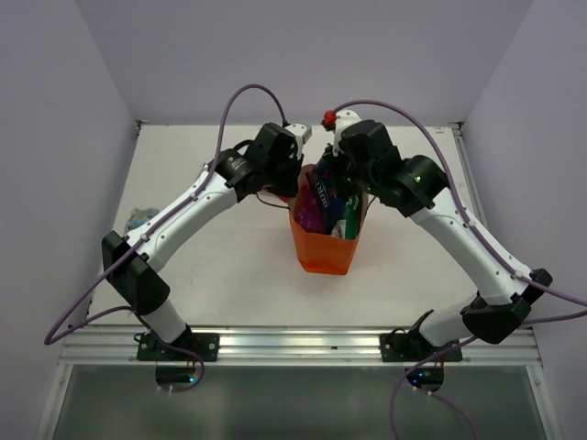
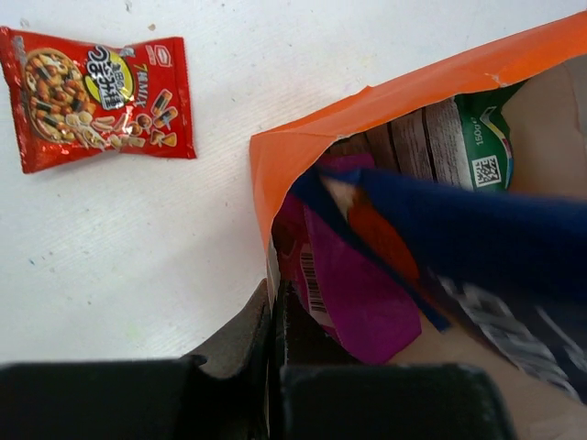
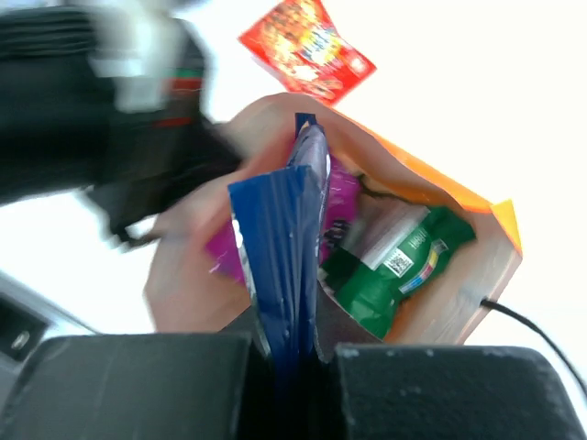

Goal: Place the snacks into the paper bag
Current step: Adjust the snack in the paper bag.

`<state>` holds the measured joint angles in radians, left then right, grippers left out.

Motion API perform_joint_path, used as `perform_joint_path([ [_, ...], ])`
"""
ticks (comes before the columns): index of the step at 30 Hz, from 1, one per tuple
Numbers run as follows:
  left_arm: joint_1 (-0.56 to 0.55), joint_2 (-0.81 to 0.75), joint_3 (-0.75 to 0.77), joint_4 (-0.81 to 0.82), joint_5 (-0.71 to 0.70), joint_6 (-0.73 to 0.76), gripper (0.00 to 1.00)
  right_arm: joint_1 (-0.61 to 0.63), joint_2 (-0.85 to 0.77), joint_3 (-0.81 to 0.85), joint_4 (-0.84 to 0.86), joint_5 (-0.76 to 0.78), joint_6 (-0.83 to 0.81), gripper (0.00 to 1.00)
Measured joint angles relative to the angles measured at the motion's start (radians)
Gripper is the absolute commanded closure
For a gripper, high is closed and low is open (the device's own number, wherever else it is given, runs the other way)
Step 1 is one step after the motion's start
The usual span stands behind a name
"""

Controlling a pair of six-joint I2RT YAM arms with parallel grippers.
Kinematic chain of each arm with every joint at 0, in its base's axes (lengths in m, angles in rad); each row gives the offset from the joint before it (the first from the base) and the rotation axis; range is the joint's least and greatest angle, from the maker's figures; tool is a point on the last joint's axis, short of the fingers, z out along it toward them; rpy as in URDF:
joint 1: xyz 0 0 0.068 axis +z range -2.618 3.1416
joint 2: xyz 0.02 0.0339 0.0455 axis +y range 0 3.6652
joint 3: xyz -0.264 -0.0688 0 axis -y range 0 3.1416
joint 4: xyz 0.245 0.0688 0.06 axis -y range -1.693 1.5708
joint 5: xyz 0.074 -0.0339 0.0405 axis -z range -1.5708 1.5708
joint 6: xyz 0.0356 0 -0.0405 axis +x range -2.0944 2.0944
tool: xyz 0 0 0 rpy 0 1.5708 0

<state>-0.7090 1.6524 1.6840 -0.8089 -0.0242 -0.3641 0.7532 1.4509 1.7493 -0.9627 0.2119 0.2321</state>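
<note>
Pale lavender walls close in a white worktop (image 1: pixel 229 266), and the orange paper bag (image 1: pixel 321 252) stands upright near its middle, mouth open, between my two arms.

My left pincer (image 2: pixel 273 371) is pressed together on the bag's rim. In the left wrist view the orange wall runs down into the narrow slot between the fingers.

My right pincer (image 3: pixel 295 371) is pinching the dark blue packet (image 3: pixel 280 247) edge-on, and the packet reaches from the fingers into the bag's mouth. Beside and under it inside the bag lies the magenta packet (image 2: pixel 362 302), its barcode showing. The green-and-white packet (image 3: pixel 394 275) sits against the opposite inner wall.

One black cord handle (image 3: pixel 523 321) trails out over the rim on the right wrist's side.

The red packet (image 2: pixel 96 96) lies flat on the worktop, outside the bag and just beyond it, print side up.

The silver-grey packet (image 1: pixel 139 218) rests near the left edge of the worktop, well apart from the bag and partly behind my left arm.
</note>
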Motion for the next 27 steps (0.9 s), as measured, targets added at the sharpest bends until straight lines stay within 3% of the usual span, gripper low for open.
perform_joint_path([
  [11, 0.008, 0.082, 0.143, 0.0, 0.013, 0.223, 1.0, 0.0, -0.036, 0.069, -0.125, -0.267, -0.221, 1.0],
  [18, 0.035, 0.107, 0.216, 0.002, 0.076, 0.283, 1.0, 0.0, -0.036, 0.062, -0.157, -0.379, -0.283, 1.0],
  [27, 0.042, 0.154, 0.232, 0.004, 0.132, 0.279, 1.0, 0.0, 0.007, -0.117, -0.04, -0.463, -0.328, 1.0],
])
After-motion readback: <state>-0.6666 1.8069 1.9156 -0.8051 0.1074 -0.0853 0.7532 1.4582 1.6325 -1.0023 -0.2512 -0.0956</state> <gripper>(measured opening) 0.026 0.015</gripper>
